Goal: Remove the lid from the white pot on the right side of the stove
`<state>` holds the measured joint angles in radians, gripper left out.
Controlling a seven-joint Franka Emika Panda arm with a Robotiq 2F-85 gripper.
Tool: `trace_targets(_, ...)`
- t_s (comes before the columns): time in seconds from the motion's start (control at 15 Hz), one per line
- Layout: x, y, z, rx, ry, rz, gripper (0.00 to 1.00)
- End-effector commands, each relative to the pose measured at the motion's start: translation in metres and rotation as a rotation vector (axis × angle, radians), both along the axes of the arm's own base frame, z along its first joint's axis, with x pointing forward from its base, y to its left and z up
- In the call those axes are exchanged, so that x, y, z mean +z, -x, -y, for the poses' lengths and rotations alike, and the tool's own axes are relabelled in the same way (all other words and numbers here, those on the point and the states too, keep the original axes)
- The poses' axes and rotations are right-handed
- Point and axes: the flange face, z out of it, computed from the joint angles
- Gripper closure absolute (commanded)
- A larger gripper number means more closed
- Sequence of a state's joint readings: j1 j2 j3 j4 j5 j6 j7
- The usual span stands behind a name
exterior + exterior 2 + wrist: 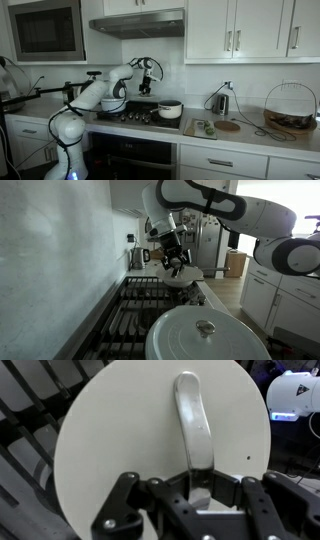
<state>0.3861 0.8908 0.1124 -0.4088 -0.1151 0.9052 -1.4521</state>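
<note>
My gripper (200,482) is shut on the grey arched handle of a round white lid (120,440), which fills the wrist view. In both exterior views the gripper (147,82) (175,260) is raised above the stove, and the lid (186,274) hangs just under it. The white pot (170,110) stands uncovered on the stove's right side, below and to the right of the gripper. In the wrist view the pot is hidden behind the lid.
A second white pot with its lid on (205,335) stands at the other end of the stove (135,116), partly behind my arm (113,104). A range hood (138,24) hangs overhead. A kettle (221,102), cutting board and wire basket (290,108) stand on the counter.
</note>
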Motion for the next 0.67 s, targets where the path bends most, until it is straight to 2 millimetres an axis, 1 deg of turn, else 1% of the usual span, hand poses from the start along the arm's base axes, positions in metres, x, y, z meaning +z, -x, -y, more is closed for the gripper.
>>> trace_targets(0.0, -0.006, 0.007, -0.008, 0.033, 0.004, -0.033, 1.0)
trace_targets(0.27, -0.026, 0.002, -0.014, 0.038, -0.009, -0.058, 1.0)
trace_targets(0.6, -0.037, -0.003, -0.014, 0.028, -0.021, -0.065, 1.0)
